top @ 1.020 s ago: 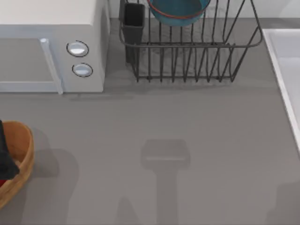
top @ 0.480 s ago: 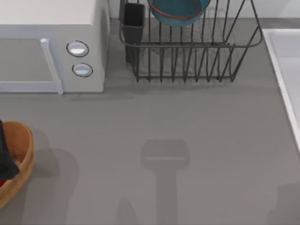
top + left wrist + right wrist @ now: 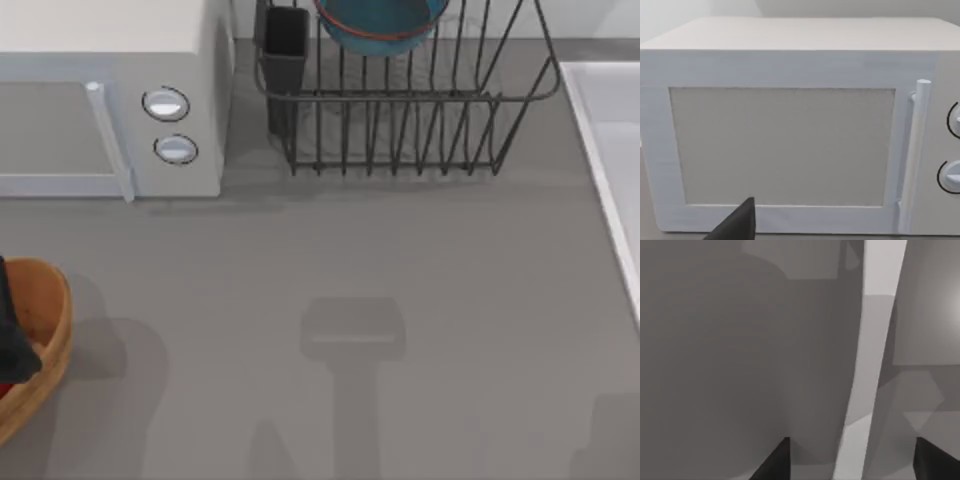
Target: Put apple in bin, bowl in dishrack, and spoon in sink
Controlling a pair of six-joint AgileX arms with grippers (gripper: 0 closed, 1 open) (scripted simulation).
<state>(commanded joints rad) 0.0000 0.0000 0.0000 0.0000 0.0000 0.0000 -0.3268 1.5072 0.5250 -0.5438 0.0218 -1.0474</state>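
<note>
The blue bowl [image 3: 380,25] sits inside the dark wire dishrack [image 3: 400,110] at the back. The tan bin [image 3: 45,340] stands at the table's left edge, with a sliver of the red apple [image 3: 5,388] inside it. My left gripper [image 3: 12,330] hangs over the bin; its wrist view faces the microwave, and one dark fingertip [image 3: 737,225] shows there. My right gripper [image 3: 855,462] is open with nothing between its fingers, over the pale rim of the sink [image 3: 875,340]. That sink [image 3: 610,150] lies along the table's right edge. The spoon is out of view.
A white microwave [image 3: 110,90] with two round knobs fills the back left. A black utensil cup [image 3: 286,45] stands at the dishrack's left corner. Bare grey tabletop [image 3: 350,300] spans the middle and front.
</note>
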